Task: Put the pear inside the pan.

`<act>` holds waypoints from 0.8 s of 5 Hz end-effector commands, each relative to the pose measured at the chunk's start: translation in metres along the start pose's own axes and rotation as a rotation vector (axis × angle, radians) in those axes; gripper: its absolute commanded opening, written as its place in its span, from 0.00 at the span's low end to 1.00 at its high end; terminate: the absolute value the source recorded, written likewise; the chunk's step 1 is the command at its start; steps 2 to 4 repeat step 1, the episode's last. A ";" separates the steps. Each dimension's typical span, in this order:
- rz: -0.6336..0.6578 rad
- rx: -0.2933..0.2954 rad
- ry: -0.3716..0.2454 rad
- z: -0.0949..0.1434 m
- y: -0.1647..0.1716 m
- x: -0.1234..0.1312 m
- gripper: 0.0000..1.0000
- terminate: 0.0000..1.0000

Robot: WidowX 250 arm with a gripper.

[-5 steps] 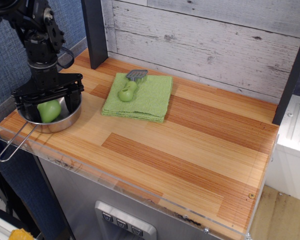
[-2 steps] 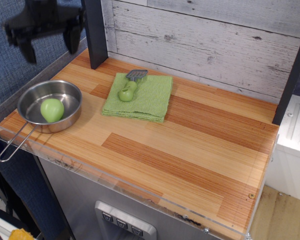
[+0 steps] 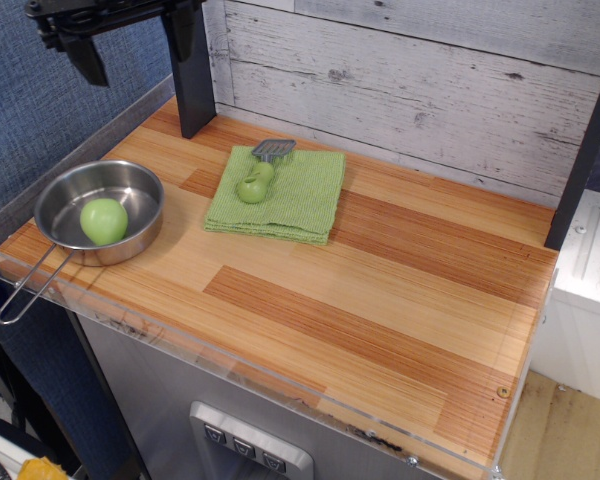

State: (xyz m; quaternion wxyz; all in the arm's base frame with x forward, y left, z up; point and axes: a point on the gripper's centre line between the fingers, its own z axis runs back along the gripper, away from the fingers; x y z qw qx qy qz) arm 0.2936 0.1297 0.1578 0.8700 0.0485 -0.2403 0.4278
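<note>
The light-green pear [image 3: 104, 220] lies inside the shiny steel pan [image 3: 70, 193] at the left end of the wooden counter. The pan's wire loop handle [image 3: 22, 291] points toward the front left edge. My black gripper [image 3: 132, 42] is high up at the top left, well above and behind the pan. Its two fingers [image 3: 85, 58] hang down wide apart with nothing between them, so it is open and empty.
A green cloth [image 3: 278, 193] lies at the back middle, with a small green two-lobed item with a grey metal head [image 3: 257, 178] on it. A dark post [image 3: 188, 65] stands at the back left. A clear plastic lip [image 3: 230, 365] runs along the counter's front edge.
The gripper was already open at the pear in the pan and rose up, moving a little to the side. The pear stays in the pan.
</note>
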 end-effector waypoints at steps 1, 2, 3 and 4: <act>0.012 -0.019 -0.042 0.019 0.009 -0.006 1.00 1.00; 0.012 -0.019 -0.042 0.019 0.009 -0.006 1.00 1.00; 0.012 -0.019 -0.042 0.019 0.009 -0.006 1.00 1.00; 0.012 -0.019 -0.042 0.019 0.009 -0.006 1.00 1.00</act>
